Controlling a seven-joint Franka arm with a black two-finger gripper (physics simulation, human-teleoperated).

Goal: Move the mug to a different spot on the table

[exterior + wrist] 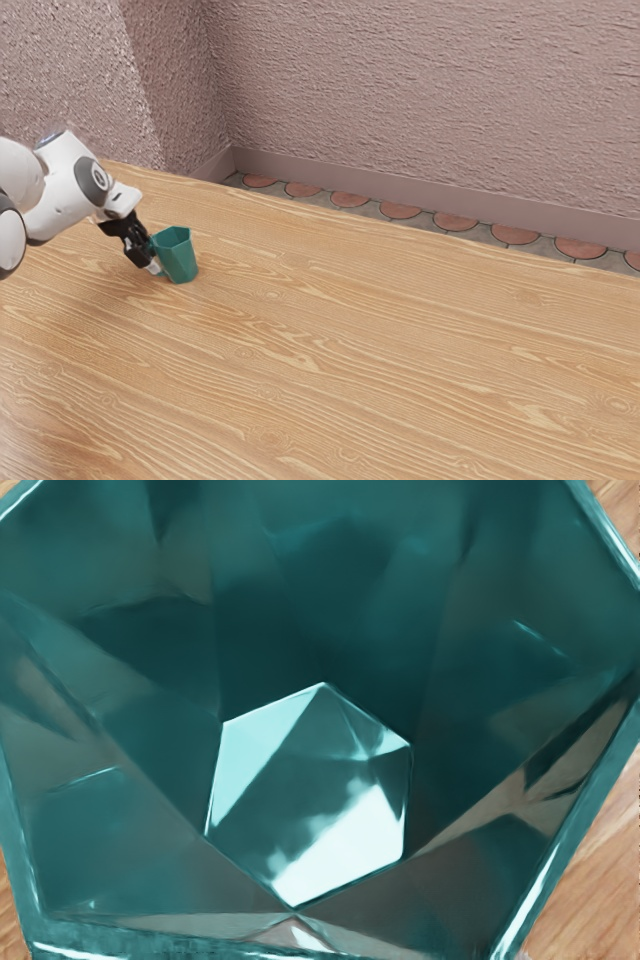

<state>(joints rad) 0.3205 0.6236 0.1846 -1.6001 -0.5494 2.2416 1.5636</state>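
The mug is a teal, faceted cup without a lid, standing near the wooden table's left part in the exterior view and leaning a little toward the arm. My gripper comes down at the mug's side nearest the arm and is outside its wall, with one black finger showing outside the rim. The wrist view looks straight down into the mug, onto its pale hexagonal bottom and dark slanted inner walls. The mug's base is at or just above the tabletop.
The wooden table stretches wide toward the exterior view's right and front. Behind its far edge lie a tiled floor strip and rough pink walls. The white arm enters from the left.
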